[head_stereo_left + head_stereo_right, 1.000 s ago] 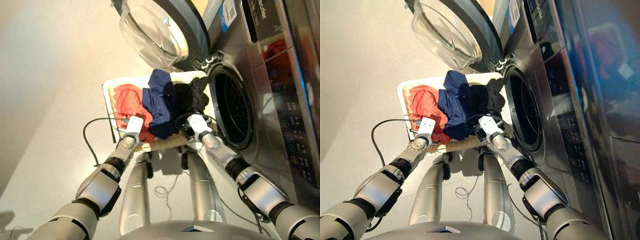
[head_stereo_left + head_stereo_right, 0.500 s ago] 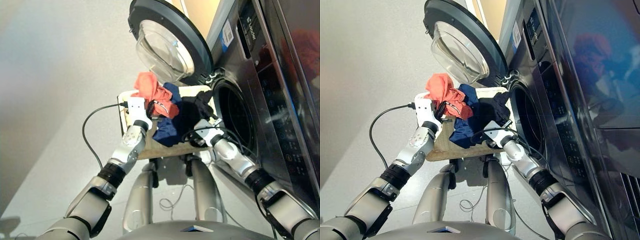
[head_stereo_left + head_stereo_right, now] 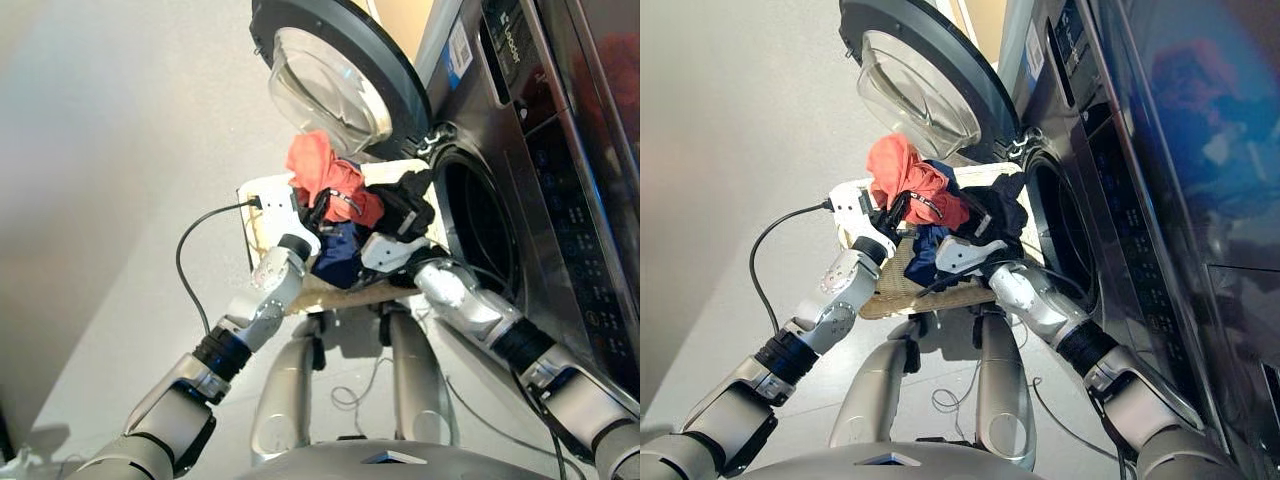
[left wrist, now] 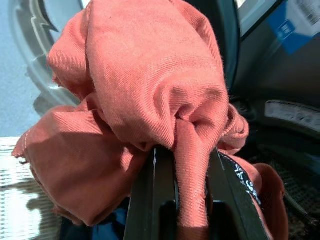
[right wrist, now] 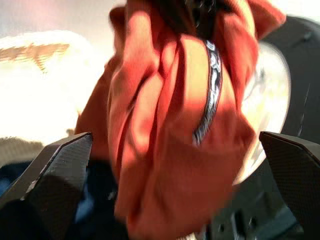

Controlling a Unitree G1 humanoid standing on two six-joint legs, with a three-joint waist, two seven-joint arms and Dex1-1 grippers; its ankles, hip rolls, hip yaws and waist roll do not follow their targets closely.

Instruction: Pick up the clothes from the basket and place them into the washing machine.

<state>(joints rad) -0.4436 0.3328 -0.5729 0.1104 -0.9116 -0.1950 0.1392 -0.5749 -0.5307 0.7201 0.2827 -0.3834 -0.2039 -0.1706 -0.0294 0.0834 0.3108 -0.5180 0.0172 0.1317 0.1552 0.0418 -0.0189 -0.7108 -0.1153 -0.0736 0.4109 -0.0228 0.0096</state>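
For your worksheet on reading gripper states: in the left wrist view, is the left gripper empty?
No. The left gripper is shut on the orange-red garment, a fold of which is pinched between its two black fingers.

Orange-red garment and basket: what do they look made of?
The orange-red garment looks like a soft matte knit, probably cotton jersey: fine ribbed texture, loose folds where the left gripper pinches it. The basket looks woven from pale straw-like or synthetic fibre, its weave showing on the bare floor; which fibre is unclear.

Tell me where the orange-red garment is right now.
The orange-red garment is bunched in the left gripper, lifted above the basket, just below the open porthole door and left of the drum mouth.
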